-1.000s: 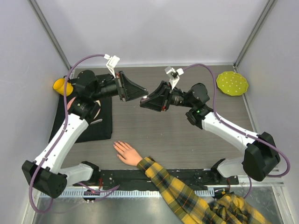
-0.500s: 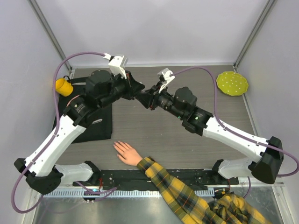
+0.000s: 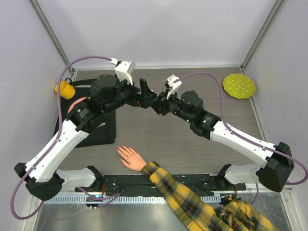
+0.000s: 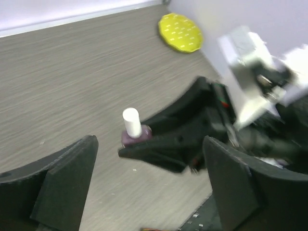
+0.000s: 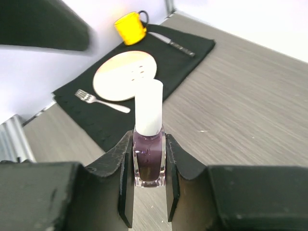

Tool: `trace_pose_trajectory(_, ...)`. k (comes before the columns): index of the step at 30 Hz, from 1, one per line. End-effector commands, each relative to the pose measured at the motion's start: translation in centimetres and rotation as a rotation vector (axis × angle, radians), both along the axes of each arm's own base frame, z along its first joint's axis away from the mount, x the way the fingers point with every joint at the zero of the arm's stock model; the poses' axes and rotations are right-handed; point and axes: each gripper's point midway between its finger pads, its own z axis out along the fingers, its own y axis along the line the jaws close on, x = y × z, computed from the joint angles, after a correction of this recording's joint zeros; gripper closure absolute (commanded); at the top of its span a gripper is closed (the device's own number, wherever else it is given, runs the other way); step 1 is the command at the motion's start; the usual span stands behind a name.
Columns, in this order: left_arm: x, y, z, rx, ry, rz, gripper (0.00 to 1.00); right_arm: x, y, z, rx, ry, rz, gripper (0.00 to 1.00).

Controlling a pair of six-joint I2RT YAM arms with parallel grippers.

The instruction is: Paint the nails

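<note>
one change: left gripper [image 4: 150,174] now wide, off the white cap [image 5: 148,107]; right gripper [image 5: 149,166] tight on purple bottle [image 5: 148,153]

No text, label, brand, number or sign is showing readably in any of the views. The bottle [image 5: 148,161] is facing the right wrist camera with bare dark glass and a plain pale cap.
</note>
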Motion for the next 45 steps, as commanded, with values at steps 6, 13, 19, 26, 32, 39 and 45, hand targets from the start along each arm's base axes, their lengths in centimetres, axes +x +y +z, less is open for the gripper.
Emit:
trace_pose_trajectory(6, -1.6, 4.0, 5.7, -0.293, -0.067, -0.169, 0.00, -5.7, 0.9, 5.7, 0.249, -0.031, 0.488, 0.99)
trace_pose_trajectory(13, -3.4, 2.3, 4.7, -0.405, 0.004, -0.405, 0.10, -8.0, 1.3, 7.2, 0.339, 0.004, 0.656, 0.99)
trace_pose_trajectory(19, -3.7, 1.5, 4.8, -0.444, 0.014, -0.477, 0.25, -8.1, 1.6, 7.4, 0.373, 0.031, 0.697, 0.99)
trace_pose_trajectory(26, -4.1, 0.8, 4.3, -0.434, 0.045, -0.551, 0.38, -7.8, 1.7, 7.7, 0.394, 0.031, 0.694, 0.99)
trace_pose_trajectory(32, -3.4, 0.5, 2.0, -0.374, 0.127, -0.529, 0.46, -7.5, 1.8, 7.9, 0.397, 0.031, 0.691, 0.99)
trace_pose_trajectory(39, -4.1, -0.2, 2.7, -0.358, 0.096, -0.568, 0.59, -7.1, 1.9, 7.6, 0.393, 0.037, 0.674, 0.99)
trace_pose_trajectory(45, -2.3, 0.1, 2.0, -0.238, 0.030, -0.389, 1.00, -4.2, 1.7, 7.2, 0.354, 0.017, 0.500, 0.99)
